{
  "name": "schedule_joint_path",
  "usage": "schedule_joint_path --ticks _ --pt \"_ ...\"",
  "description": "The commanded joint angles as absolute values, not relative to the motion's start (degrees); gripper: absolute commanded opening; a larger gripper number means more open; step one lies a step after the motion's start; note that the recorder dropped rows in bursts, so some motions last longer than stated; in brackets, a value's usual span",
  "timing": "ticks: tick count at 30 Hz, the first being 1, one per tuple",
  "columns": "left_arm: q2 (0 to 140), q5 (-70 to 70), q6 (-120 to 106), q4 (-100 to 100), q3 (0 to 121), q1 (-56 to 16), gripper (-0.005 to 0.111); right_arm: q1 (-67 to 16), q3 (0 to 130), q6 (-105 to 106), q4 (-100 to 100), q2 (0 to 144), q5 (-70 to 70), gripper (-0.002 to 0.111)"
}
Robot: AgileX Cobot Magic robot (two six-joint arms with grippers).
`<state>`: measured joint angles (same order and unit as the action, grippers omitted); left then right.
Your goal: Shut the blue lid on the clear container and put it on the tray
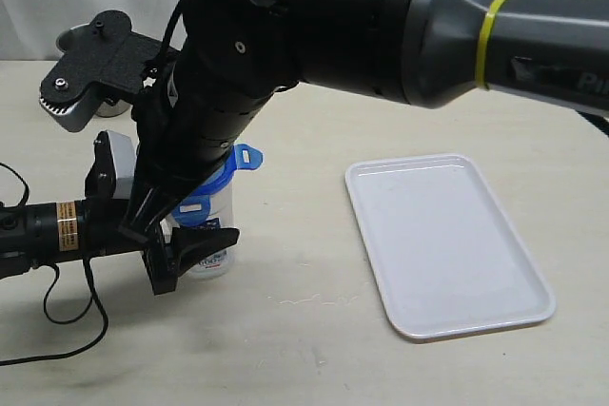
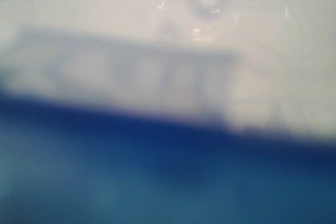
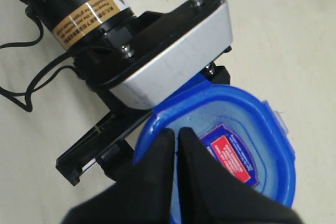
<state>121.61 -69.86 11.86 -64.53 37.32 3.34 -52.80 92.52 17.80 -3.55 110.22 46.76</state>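
The clear container (image 1: 211, 261) stands on the table left of centre, its pale wall and the blue lid filling the blurred left wrist view. My left gripper (image 1: 195, 249) is shut on its sides. The blue lid (image 3: 252, 129) sits on the container's top, its red-and-blue sticker (image 3: 231, 160) facing up and one snap flap (image 1: 249, 154) sticking outward. My right gripper (image 3: 176, 134) has reached across to the left and is shut, its black fingertips resting on the lid's top with nothing between them. To the right lies the white tray (image 1: 447, 244), with nothing on it.
My right arm's thick black forearm (image 1: 381, 16) spans the upper scene above the container. The left arm's black cable (image 1: 57, 330) loops over the table at the near left. A grey object (image 1: 68, 40) sits partly hidden at the back left.
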Motion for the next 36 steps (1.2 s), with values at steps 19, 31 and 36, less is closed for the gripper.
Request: schedule_joint_path --ticks 19,31,36 --pt "119.6 -70.0 15.2 -64.7 37.5 2.9 0.0 -52.8 97.3 23.8 -4.5 105.0 58.5 0.038" --pt "118.2 -70.0 15.1 -64.7 37.5 2.9 0.0 -52.8 97.3 28.5 -7.8 97.8 61.6 0.038" --pt "118.2 -70.0 15.1 -65.5 37.5 2.6 0.0 -52.8 97.2 34.3 -7.9 98.9 64.0 0.049"
